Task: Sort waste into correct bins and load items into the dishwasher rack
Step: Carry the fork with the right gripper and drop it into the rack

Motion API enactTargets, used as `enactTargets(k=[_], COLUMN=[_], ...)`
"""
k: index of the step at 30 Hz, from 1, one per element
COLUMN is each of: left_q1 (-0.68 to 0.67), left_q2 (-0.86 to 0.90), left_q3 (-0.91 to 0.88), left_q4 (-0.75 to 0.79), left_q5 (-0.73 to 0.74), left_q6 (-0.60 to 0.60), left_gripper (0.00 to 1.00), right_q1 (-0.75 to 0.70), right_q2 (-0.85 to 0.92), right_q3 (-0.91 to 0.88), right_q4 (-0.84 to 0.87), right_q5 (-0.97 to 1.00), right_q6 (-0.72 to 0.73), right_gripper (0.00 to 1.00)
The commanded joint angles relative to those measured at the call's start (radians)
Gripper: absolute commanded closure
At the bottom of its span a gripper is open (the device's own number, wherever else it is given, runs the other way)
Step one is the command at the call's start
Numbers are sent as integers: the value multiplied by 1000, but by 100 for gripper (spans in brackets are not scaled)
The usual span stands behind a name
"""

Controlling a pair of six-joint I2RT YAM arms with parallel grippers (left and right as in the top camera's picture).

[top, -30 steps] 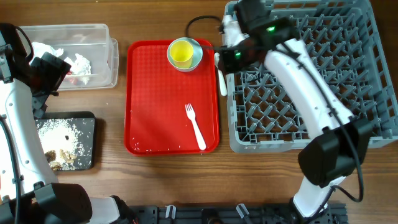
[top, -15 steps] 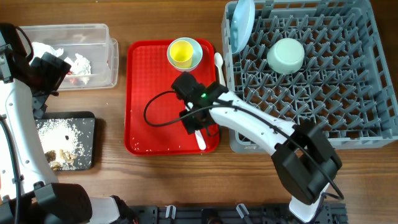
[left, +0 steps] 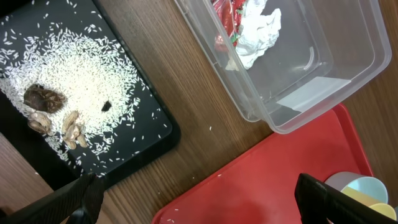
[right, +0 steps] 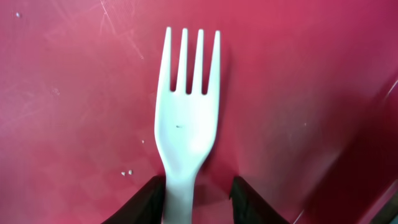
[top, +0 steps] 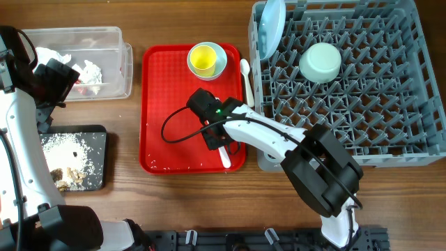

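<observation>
One white fork (right: 183, 124) lies flat on the red tray (top: 167, 84), near the tray's right edge. The right gripper (right: 198, 199) straddles the handle, jaws narrowed but with a gap on one side, gripping nothing yet. Close squarely across the handle before lifting. Left of the tray, the left gripper (left: 199, 208) gapes wide, empty.

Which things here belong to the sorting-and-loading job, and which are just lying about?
Job: fork, spoon, yellow cup, light blue bowl, plate, mint bowl, rack, clear tub, black tray, napkins, red wrapper, food scraps.
Lying about: red serving tray.
</observation>
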Motion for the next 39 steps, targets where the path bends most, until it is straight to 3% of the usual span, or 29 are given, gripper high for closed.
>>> enactTargets(k=[1,7,13,18,25,35,39], left_q1=[6,6,6,6,6,6,6], left_q2=[2,2,2,2,2,2,2], left_q3=[3,3,3,3,3,3,3], left_q4=[0,0,0,0,0,0,0], left_q5=[-13,-13,-13,-13,-13,-13,-13], left_q6=[-3,-3,-3,-3,-3,-3,-3], left_gripper=[0,0,0,0,0,0,0], right_q1=[10,5,-73,-253,-499,-522,-522], right_q2=[28,25,-35,-134,-180,-174,-174], right_q3=[-9,52,263,410,398,251,218], right_q4=[-13,-74,-220,-294,-292,-290,-310], right_q5=[-5,-10,25,85,-91,-220,-220], right_q6=[36,74,41,-18,-214,-126,-110], right_gripper=[75,96,96,95,95,94,78])
